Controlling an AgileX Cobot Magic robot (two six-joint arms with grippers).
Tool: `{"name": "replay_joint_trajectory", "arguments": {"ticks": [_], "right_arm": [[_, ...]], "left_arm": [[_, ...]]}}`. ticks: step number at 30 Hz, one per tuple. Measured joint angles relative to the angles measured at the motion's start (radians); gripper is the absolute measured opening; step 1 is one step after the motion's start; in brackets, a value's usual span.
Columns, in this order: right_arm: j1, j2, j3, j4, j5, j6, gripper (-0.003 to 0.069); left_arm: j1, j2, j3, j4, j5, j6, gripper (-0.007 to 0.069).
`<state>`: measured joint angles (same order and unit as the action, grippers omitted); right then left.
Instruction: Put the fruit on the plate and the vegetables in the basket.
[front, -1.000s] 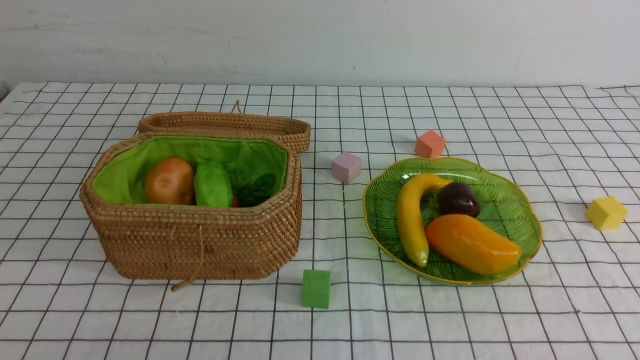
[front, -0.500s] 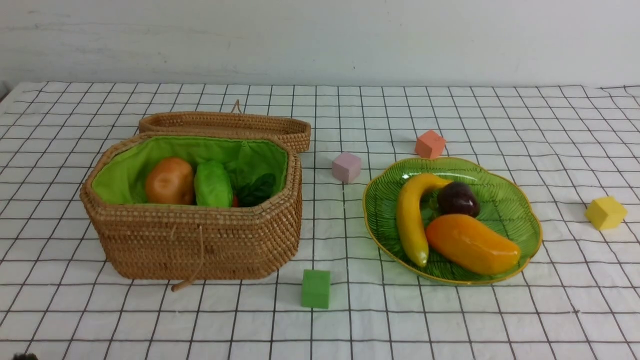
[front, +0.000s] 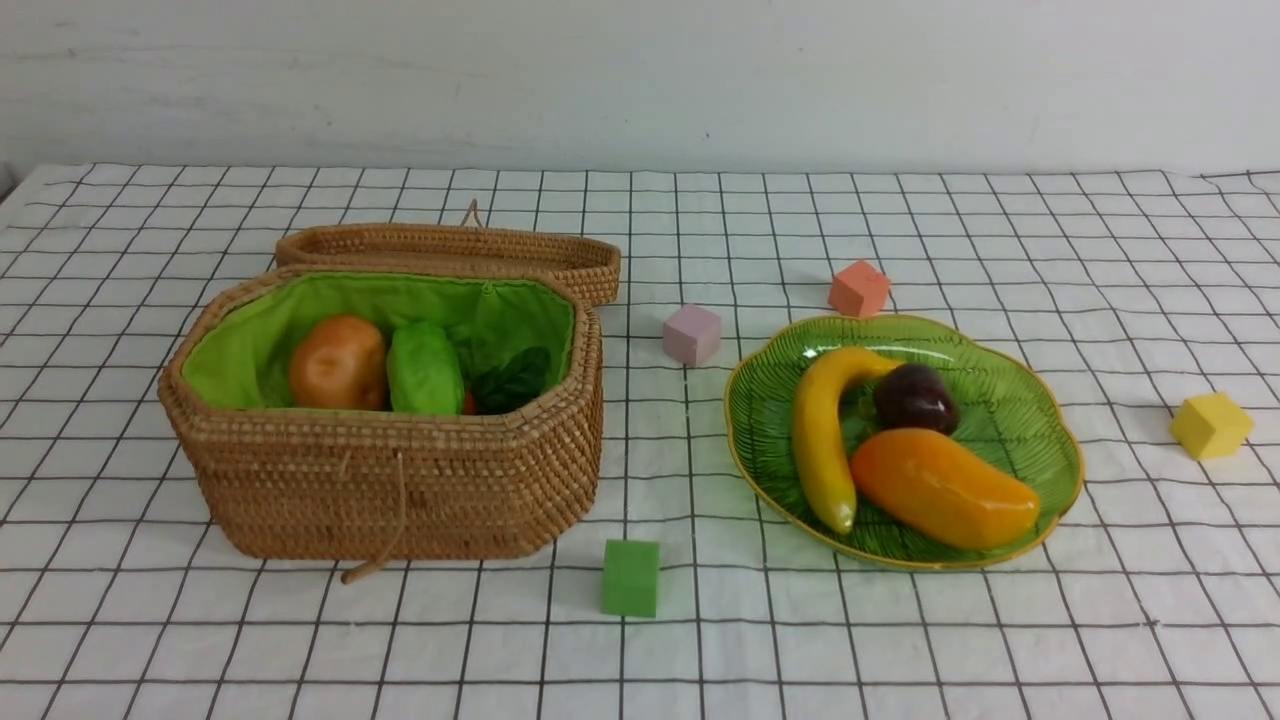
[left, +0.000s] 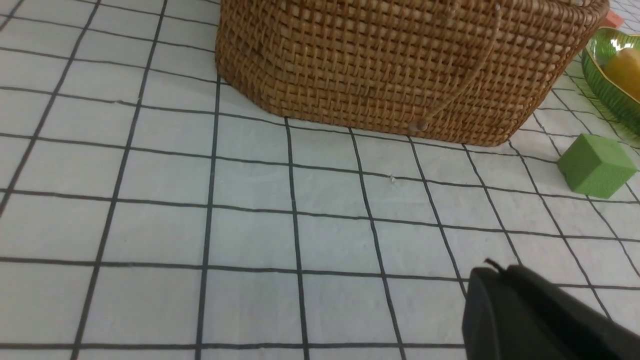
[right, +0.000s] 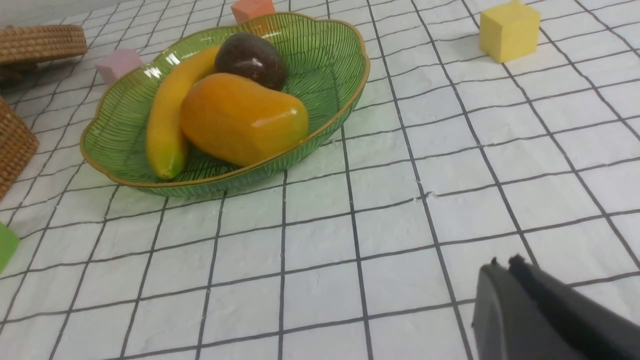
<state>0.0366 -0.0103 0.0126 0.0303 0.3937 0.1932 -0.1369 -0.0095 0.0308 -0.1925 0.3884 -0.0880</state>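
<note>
White grid-lined cloth (front: 900, 640) covers the table, plain pale wall (front: 640, 80) behind. At left, the basket (front: 390, 480) holds the potato (front: 338, 362) and green vegetable (front: 425, 370). At right, the plate (front: 1050, 440) carries banana (front: 822, 440), mango (front: 945, 488), mangosteen (front: 915, 398). Left gripper (left: 492, 272) and right gripper (right: 502, 267) are both clenched, empty, low over the near cloth.

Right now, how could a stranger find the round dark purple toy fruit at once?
Look at the wavy green glass plate with gold rim on the right side of the checked cloth. Three fruits lie in it; the round dark purple mangosteen sits at the back, between the long yellow banana and the orange-yellow oval mango. It is the only dark, ball-shaped one.
</note>
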Motion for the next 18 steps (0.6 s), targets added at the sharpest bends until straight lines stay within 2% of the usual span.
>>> {"name": "replay_joint_trajectory", "arguments": {"ticks": [18], "right_arm": [[0.000,0.000,0.000,0.000,0.000,0.000,0.0033]], "left_arm": [[0.000,0.000,0.000,0.000,0.000,0.000,-0.0012]]}}
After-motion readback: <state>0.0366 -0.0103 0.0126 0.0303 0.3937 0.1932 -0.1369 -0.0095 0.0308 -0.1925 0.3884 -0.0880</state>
